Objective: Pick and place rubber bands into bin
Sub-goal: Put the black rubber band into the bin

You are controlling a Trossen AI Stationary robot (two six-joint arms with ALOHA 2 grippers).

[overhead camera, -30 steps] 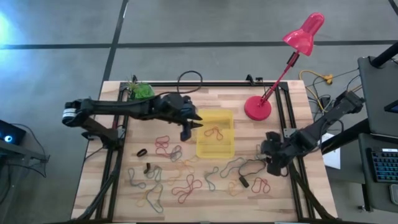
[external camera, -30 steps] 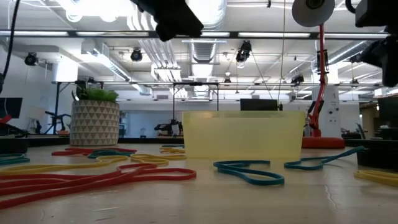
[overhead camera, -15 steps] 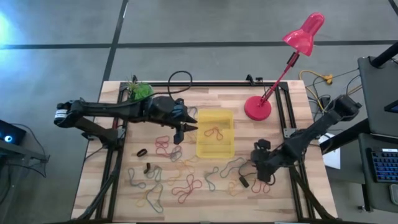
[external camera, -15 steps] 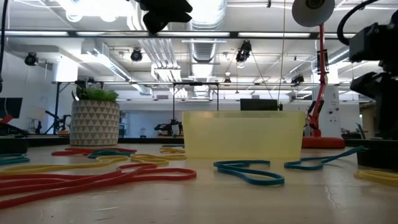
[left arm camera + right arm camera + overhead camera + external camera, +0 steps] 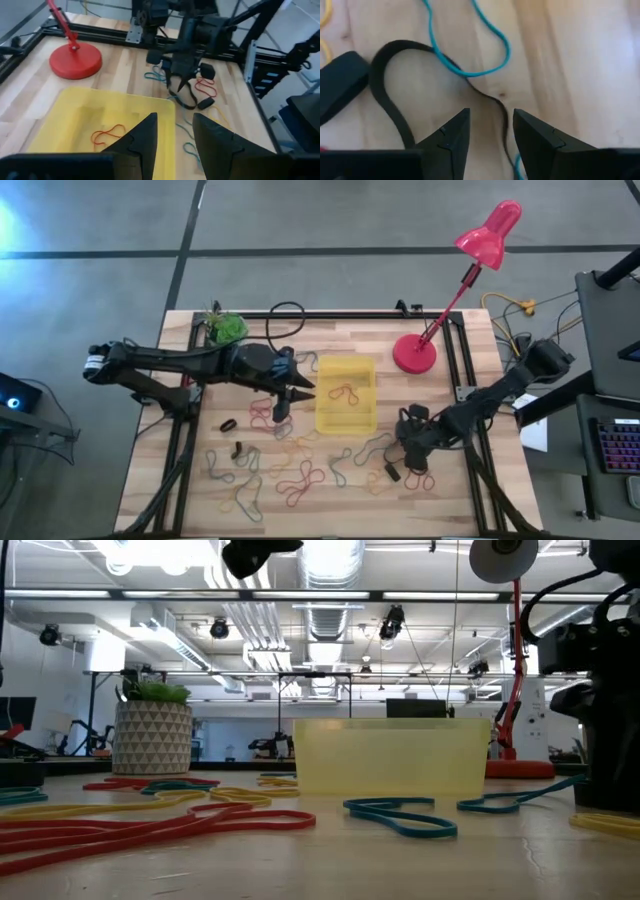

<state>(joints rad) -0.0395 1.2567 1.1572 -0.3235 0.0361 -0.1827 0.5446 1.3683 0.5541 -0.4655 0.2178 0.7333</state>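
The rubber bands (image 5: 300,470) lie scattered in red, yellow, blue, green and black over the near half of the wooden surface (image 5: 150,470), most of them between the two arms; one red rubber band (image 5: 345,393) lies inside the bin (image 5: 330,420), the shallow translucent yellow tray standing near the middle of the surface; in the low view the bin (image 5: 390,757) stands upright behind a blue band (image 5: 400,815) and long red bands (image 5: 150,825).

The right hand (image 5: 413,455) is low over the surface, to the right of the bin; its fingers (image 5: 451,137) stand apart with nothing between them, straddling a thin black band (image 5: 390,107) that is crossed by a blue band (image 5: 490,45); a small black block (image 5: 337,85) lies just beside that loop.

The left hand (image 5: 281,406) hangs above the bands just left of the bin; its fingers (image 5: 142,137) are parted and empty, with the bin's rim (image 5: 167,130) ahead of them.

A red desk lamp (image 5: 415,352) stands beyond the bin's right corner; a potted green plant (image 5: 226,326) sits at the far left corner of the surface.
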